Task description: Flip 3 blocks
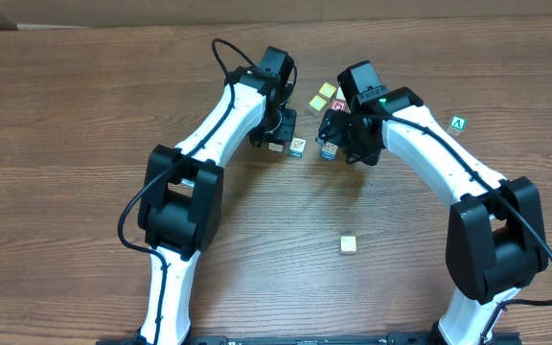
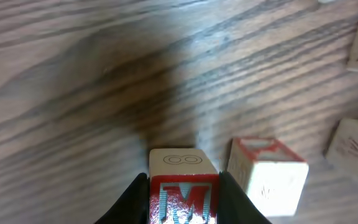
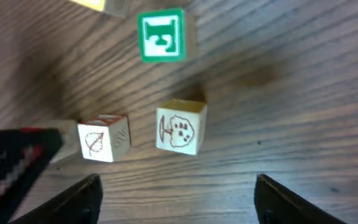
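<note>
My left gripper point(image 2: 183, 184) is shut on a block point(image 2: 184, 198) with a red "M" face and an oval print on top; its fingers press both sides. Beside it on the right stands a red-edged white block point(image 2: 267, 175), and a tan block point(image 2: 353, 148) lies farther right. In the overhead view the left gripper point(image 1: 278, 134) is next to the slash-marked block point(image 1: 298, 146). My right gripper point(image 3: 178, 199) is open over bare wood, just short of a tree-print block point(image 3: 180, 127) and a leaf-print block point(image 3: 101, 138). A green-lettered block point(image 3: 161, 35) lies beyond them.
Two yellow-topped cubes point(image 1: 321, 97) sit behind the cluster. A green "A" cube point(image 1: 459, 123) lies alone at the right. A plain tan cube point(image 1: 350, 244) rests near the front middle. Both arms crowd the cluster at the table's point(image 1: 84, 144) far centre.
</note>
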Controlling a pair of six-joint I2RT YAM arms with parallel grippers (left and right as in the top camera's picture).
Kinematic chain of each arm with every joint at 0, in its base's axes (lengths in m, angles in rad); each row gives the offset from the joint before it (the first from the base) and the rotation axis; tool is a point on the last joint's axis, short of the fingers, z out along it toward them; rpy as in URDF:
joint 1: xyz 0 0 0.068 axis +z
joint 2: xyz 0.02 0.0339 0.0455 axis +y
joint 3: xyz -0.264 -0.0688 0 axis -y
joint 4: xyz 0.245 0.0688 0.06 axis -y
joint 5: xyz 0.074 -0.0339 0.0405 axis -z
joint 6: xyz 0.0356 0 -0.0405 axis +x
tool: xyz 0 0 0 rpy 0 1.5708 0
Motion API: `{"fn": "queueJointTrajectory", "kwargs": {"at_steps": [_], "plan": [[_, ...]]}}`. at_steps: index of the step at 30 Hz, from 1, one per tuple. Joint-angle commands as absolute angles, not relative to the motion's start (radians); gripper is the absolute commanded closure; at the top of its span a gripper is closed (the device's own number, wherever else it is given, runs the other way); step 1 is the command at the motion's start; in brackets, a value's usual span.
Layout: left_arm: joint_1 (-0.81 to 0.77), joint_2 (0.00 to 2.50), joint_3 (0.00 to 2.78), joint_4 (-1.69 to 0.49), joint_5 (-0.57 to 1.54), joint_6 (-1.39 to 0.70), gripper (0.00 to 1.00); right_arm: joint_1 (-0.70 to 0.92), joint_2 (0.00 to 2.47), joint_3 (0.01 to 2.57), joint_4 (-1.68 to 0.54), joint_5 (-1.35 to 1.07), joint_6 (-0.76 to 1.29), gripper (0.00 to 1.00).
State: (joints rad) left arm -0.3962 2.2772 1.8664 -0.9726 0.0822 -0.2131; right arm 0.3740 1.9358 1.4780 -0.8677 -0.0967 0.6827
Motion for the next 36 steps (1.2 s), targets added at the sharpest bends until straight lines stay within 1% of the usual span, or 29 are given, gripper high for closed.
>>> {"fn": "queueJointTrajectory", "kwargs": {"at_steps": [1,3,8,9,13,16,22,25,26,27,31,32,36], "plan": [[-0.377,2.13,1.924,-1.03,0.07,-0.206,0.78,0.376,1.971,1.472,-0.832,-0.086,0.711,0.36],[-0.377,2.097,1.924,-1.063,0.07,-0.212,0.77,0.377,1.991,1.472,-0.809,-0.087,0.716,0.39],[-0.378,2.078,1.923,-1.134,0.07,-0.217,0.77,0.388,2.038,1.472,-0.759,-0.086,0.715,0.39],[-0.379,2.08,1.914,-1.148,0.07,-0.217,0.77,0.392,2.049,1.472,-0.744,-0.085,0.715,0.41],[-0.38,2.08,1.891,-1.149,0.07,-0.217,0.78,0.393,2.071,1.472,-0.735,-0.062,0.735,0.42],[-0.38,2.08,1.887,-1.157,0.067,-0.216,0.77,0.394,2.093,1.472,-0.735,-0.06,0.746,0.49],[-0.38,2.08,1.886,-1.163,0.067,-0.213,0.76,0.399,2.102,1.47,-0.742,-0.061,0.764,0.52],[-0.38,2.08,1.886,-1.171,0.067,-0.213,0.76,0.407,2.101,1.47,-0.748,-0.067,0.764,0.62],[-0.38,2.08,1.887,-1.176,0.066,-0.213,0.76,0.408,2.101,1.47,-0.754,-0.074,0.764,0.68],[-0.38,2.08,1.886,-1.18,0.065,-0.213,0.76,0.409,2.101,1.47,-0.758,-0.076,0.763,0.71],[-0.38,2.08,1.887,-1.21,0.03,-0.213,0.76,0.408,2.09,1.488,-0.818,-0.076,0.756,0.71],[-0.38,2.08,1.887,-1.219,0.025,-0.214,0.76,0.408,2.084,1.498,-0.842,-0.081,0.752,0.75],[-0.38,2.08,1.887,-1.254,0.025,-0.217,0.76,0.416,2.037,1.523,-1.001,-0.091,0.725,0.75]]}}
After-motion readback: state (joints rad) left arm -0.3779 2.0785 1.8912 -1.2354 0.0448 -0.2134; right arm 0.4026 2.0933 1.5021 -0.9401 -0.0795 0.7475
